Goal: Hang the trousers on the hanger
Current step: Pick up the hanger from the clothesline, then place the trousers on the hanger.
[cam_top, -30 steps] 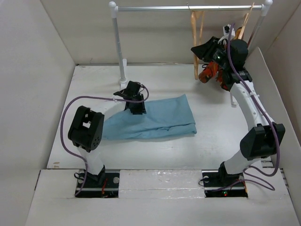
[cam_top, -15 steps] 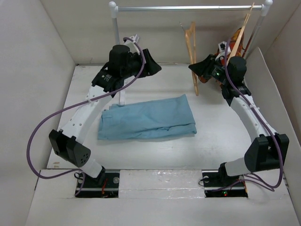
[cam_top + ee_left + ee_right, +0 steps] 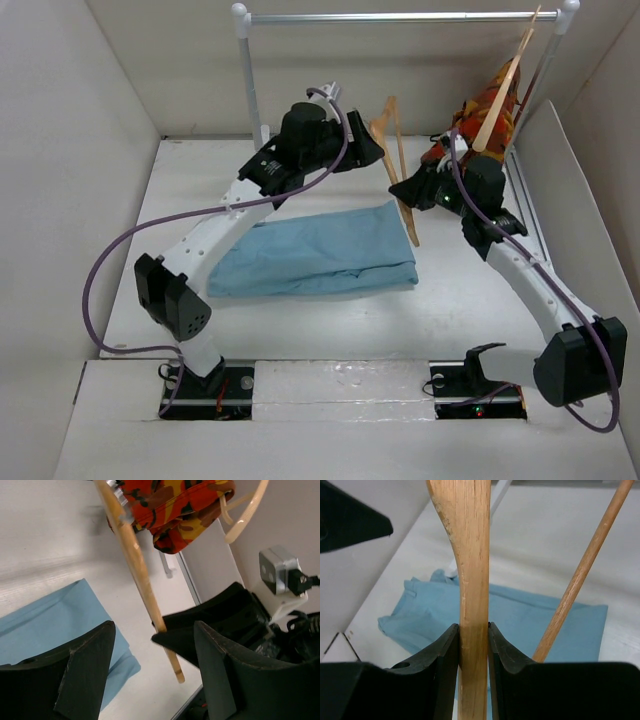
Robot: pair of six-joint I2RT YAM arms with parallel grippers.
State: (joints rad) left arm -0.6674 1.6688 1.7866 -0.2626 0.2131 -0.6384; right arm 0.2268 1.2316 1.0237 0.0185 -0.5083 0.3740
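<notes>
Right gripper (image 3: 473, 645) is clamped on the wooden hanger (image 3: 470, 555) and holds it in the air, above the right end of the trousers (image 3: 320, 255). Left gripper (image 3: 152, 650) has its jaws apart with nothing in them, just beside the hanger. Trousers lie flat mid-table (image 3: 470, 310), on a white top. White walls (image 3: 60, 150) surround it. The metal rail (image 3: 400, 17) at the back carries a second hanger (image 3: 505, 85) with orange-red cloth (image 3: 478, 112).

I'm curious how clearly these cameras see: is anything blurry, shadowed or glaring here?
Top view: even light, no glare, only faint shadow beside the trousers. Left wrist view: the left gripper looms dark, the hanger motion-blurred. Right wrist view: hanger crisp, trousers behind slightly soft.
</notes>
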